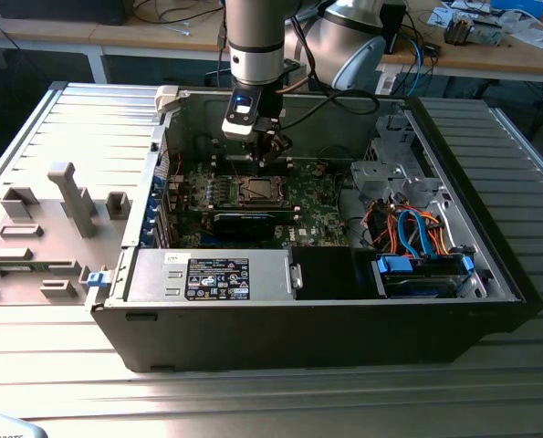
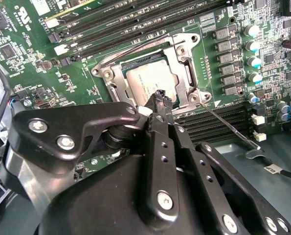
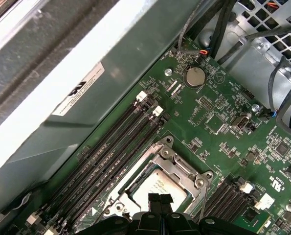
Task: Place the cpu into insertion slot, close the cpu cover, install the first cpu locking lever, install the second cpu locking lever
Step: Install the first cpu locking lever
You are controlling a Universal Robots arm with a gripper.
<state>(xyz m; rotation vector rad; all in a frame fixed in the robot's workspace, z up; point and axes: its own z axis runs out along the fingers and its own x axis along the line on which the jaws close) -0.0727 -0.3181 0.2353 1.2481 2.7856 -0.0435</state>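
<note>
Directly over the seated cpu [image 2: 145,81], my gripper [image 2: 160,96] hangs clenched on nothing.

Across the exterior view, a grey moulded fixture [image 1: 61,210] lies on the ribbed table [image 1: 253,401] at the left. Next comes the open computer case [image 1: 344,328], where I reach down over the green motherboard [image 1: 317,214], and a blue drive caddy [image 1: 422,266] sits at the right. In both wrist views the cpu lies flat in the insertion slot [image 3: 135,182], its silver top showing through the window of the cpu cover [image 2: 184,68], which is folded down around it. My fingertips [image 3: 154,199] are pressed together at the cpu's edge; whether they touch it I cannot tell. In the second wrist view a thin locking lever [image 2: 228,128] slants away from the socket's corner across the memory slots [image 2: 209,122].
</note>
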